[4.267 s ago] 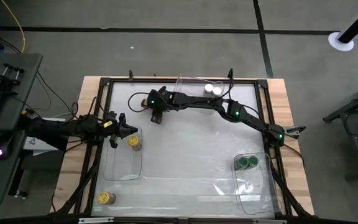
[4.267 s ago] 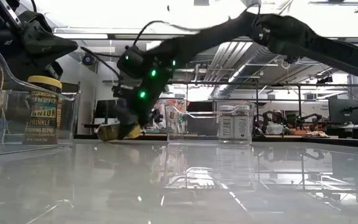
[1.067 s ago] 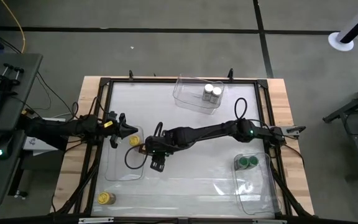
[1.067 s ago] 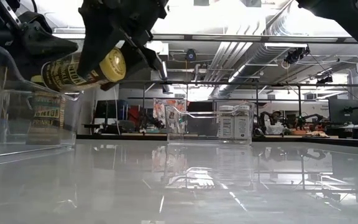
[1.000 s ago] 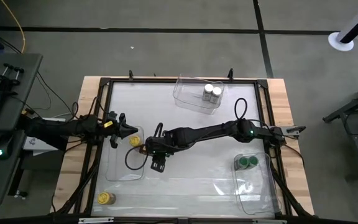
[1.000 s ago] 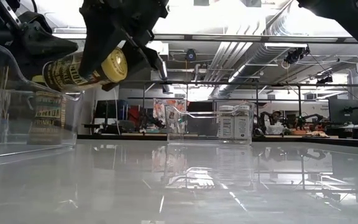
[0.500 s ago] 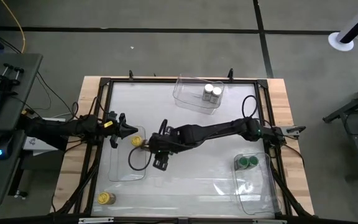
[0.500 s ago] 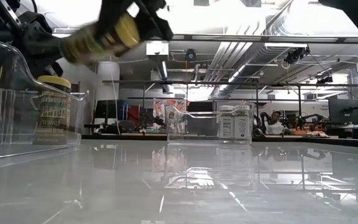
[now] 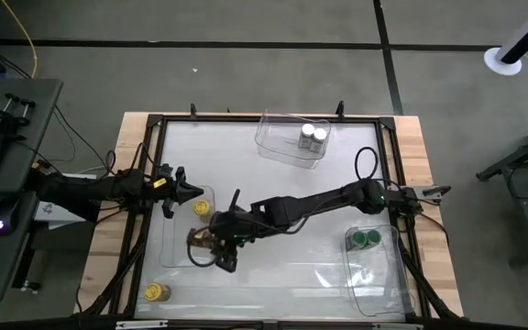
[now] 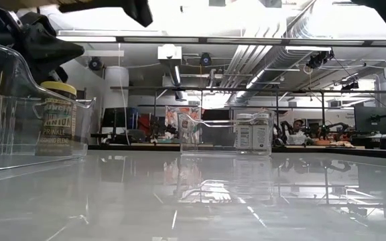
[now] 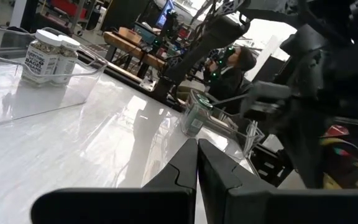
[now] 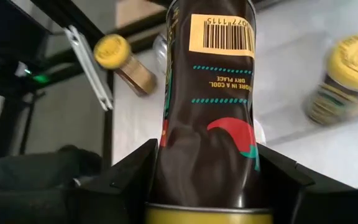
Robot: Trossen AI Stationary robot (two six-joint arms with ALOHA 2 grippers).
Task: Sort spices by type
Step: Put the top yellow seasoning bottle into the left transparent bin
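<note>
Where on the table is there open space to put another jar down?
Bare stretches: the table middle, bordered by the white-lid bin, the green-lid bin and the yellow-lid bin, and the far left corner. It is crowded at the yellow-lid bin, where the right gripper holds a jar and the left gripper waits.

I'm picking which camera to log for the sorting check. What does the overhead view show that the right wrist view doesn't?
Only the overhead view shows the two white-lidded jars in the far bin, the two green-lidded jars, and the left gripper. Only the right wrist view shows the barcode label on the jar between the right gripper's fingers. Both show that jar, one yellow-lidded jar in the left bin, and another outside it.
</note>
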